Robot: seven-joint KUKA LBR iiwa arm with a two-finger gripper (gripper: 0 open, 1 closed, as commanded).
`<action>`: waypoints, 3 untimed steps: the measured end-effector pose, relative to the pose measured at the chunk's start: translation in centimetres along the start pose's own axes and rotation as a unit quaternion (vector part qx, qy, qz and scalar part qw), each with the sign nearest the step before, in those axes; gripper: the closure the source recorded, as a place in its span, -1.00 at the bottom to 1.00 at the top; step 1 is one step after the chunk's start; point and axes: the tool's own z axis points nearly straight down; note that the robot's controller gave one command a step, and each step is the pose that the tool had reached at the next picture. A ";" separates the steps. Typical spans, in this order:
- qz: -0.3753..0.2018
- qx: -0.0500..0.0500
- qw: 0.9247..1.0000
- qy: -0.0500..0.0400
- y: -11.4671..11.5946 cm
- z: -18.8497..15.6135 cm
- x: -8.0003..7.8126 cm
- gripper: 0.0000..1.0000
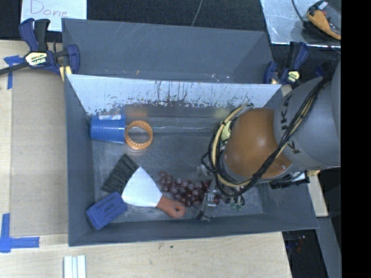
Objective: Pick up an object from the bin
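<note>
Tucked under the arm's orange cover, the gripper (207,206) is hanging low over the grey bin (174,51), near its front wall, and I cannot tell whether it is spread or pressed together. To its left I am seeing a white scraper (141,190) with a brown handle, the handle end pointing toward the gripper. Farther left and up, a blue cup (108,128) is lying on its side. A flat blue piece (105,210) and a black brush (120,173) are sitting well to the left. I am judging the bunch of dark red grapes (182,190) the likeliest target. It is lying just beside the gripper on its left, long axis running left to right. An orange ring (139,135) is resting against the cup's mouth. I am reading "Done" on a white sheet (54,7) outside the bin, and no labels on the things inside.
</note>
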 end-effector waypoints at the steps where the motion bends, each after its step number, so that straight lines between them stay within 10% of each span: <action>1: 0.060 0.001 0.998 0.000 -0.1 -0.1 -0.1 1.00; 3: 0.061 0.002 0.998 0.005 -0.2 -1.6 0.1 1.00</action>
